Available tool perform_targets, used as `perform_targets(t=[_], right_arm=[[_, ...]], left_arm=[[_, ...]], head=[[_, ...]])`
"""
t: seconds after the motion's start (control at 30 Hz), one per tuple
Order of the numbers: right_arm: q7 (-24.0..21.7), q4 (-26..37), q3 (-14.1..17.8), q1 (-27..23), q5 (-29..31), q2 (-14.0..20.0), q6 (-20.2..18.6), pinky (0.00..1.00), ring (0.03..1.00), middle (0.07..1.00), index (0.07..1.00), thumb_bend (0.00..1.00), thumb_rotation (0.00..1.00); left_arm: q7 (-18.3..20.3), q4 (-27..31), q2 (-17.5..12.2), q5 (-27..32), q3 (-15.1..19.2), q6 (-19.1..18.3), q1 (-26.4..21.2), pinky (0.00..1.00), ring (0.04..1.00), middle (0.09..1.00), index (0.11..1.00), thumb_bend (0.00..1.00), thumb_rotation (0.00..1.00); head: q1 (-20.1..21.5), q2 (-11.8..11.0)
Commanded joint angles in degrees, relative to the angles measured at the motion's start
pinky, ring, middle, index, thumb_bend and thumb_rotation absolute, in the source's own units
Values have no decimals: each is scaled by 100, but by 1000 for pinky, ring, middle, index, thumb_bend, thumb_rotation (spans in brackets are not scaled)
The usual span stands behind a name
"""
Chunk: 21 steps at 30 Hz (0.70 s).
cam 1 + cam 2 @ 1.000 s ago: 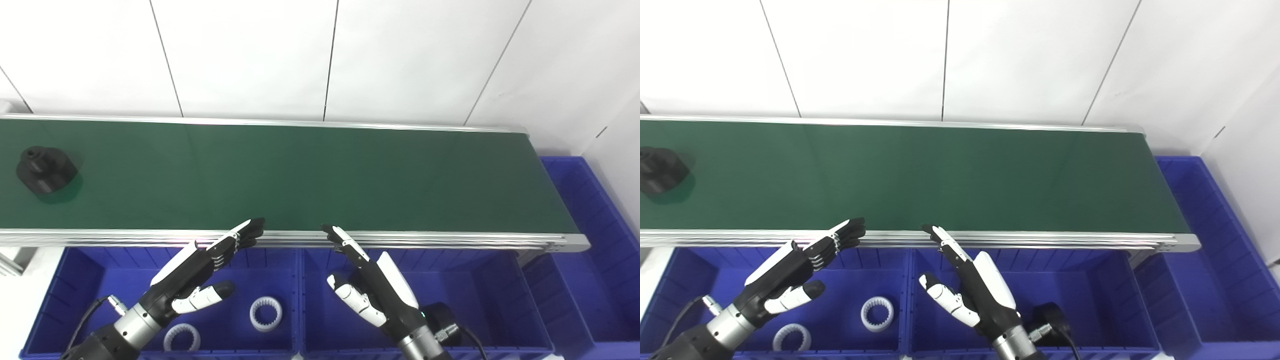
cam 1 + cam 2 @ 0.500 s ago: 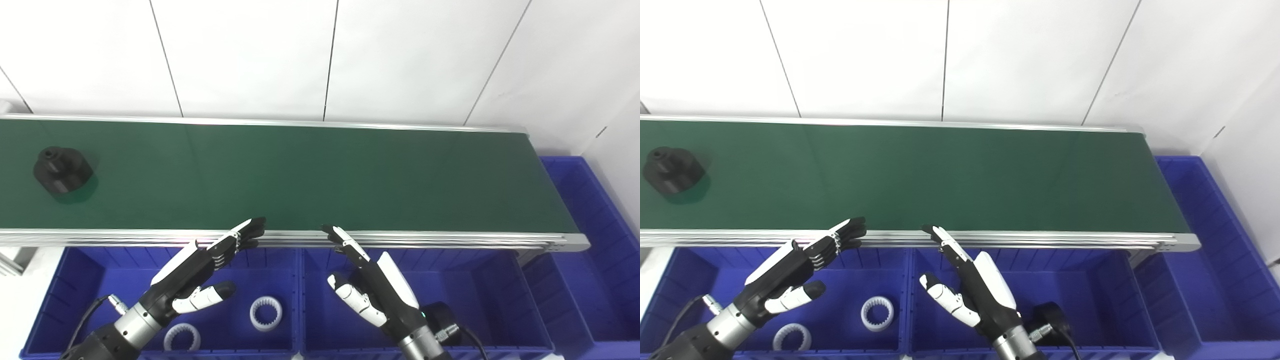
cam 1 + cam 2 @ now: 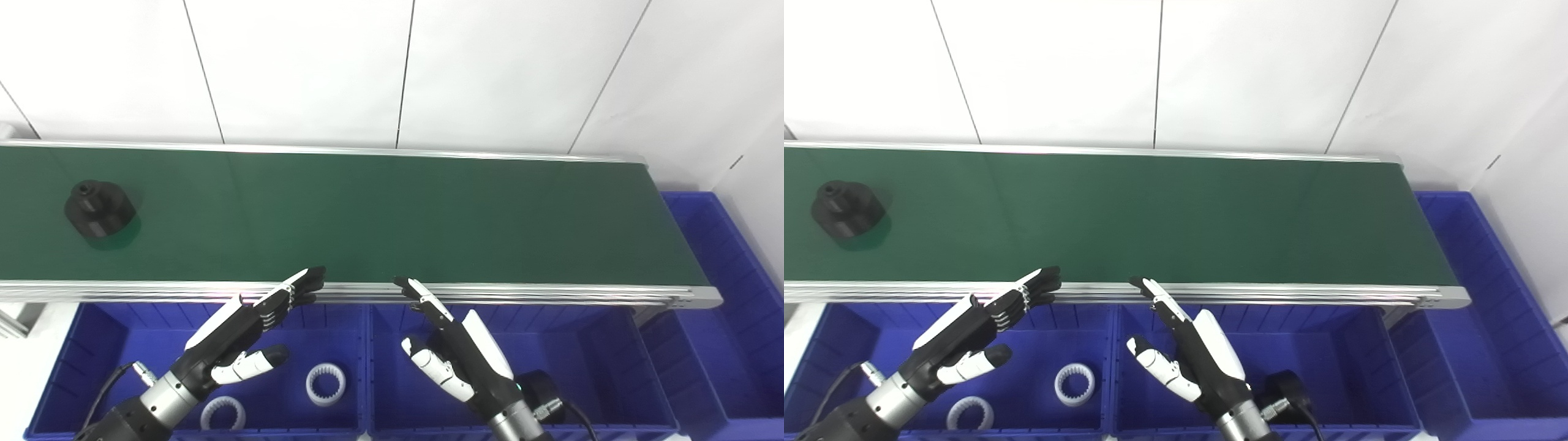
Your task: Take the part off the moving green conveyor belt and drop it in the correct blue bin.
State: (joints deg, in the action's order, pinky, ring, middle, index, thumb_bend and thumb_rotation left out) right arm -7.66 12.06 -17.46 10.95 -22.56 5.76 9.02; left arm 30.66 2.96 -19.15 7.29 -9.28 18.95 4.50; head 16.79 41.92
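Observation:
A black round part with a raised hub rides at the far left of the green conveyor belt. My left hand hovers open over the left blue bin, its fingers reaching up to the belt's near rail. To its right, my right hand is open as well, held over the middle blue bin with its fingers pointing at the rail. Neither hand holds anything, and both are far to the right of the part.
Two white toothed rings lie in the left bin. A black round part sits in the middle bin behind my right wrist. A third blue bin stands past the belt's right end. White wall panels rise behind the belt.
The black part has travelled to the right along the belt. Both hands have stayed where they were.

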Motion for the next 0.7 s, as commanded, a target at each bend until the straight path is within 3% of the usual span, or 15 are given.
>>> perform_targets(t=[0.0, 0.37, 0.57, 0.6, 0.63, 0.67], right_arm=[[55, 143, 10, -36, 88, -30, 117, 868, 930, 960, 940, 416, 1000], [73, 121, 10, -36, 75, -35, 138, 870, 929, 961, 940, 415, 1000], [76, 74, 30, 126, 132, 122, 326, 885, 939, 966, 949, 414, 1000], [97, 4, 32, 146, 168, 164, 453, 883, 939, 966, 948, 399, 1000], [113, -42, 30, 160, 191, 198, 551, 883, 941, 966, 948, 391, 992], [137, -110, 33, 170, 208, 229, 647, 882, 942, 967, 947, 388, 986]], left_arm=[[-67, 85, -26, 68, 23, 61, -39, 927, 966, 985, 967, 467, 816], [-87, 128, -42, -3, 32, 98, -36, 929, 966, 982, 966, 446, 815], [-138, -299, 89, -255, -65, 612, -19, 918, 954, 977, 963, 469, 816], [-167, -419, 140, -354, -90, 709, -30, 918, 955, 976, 960, 479, 807], [-192, -508, 179, -440, -112, 766, -45, 917, 955, 975, 959, 482, 796], [-223, -589, 223, -513, -135, 788, -55, 913, 953, 972, 957, 485, 785]], head=[[-2, 2], [-92, -53], [-967, -688], [-1269, -980], [-1269, -980], [-1447, -1262]])
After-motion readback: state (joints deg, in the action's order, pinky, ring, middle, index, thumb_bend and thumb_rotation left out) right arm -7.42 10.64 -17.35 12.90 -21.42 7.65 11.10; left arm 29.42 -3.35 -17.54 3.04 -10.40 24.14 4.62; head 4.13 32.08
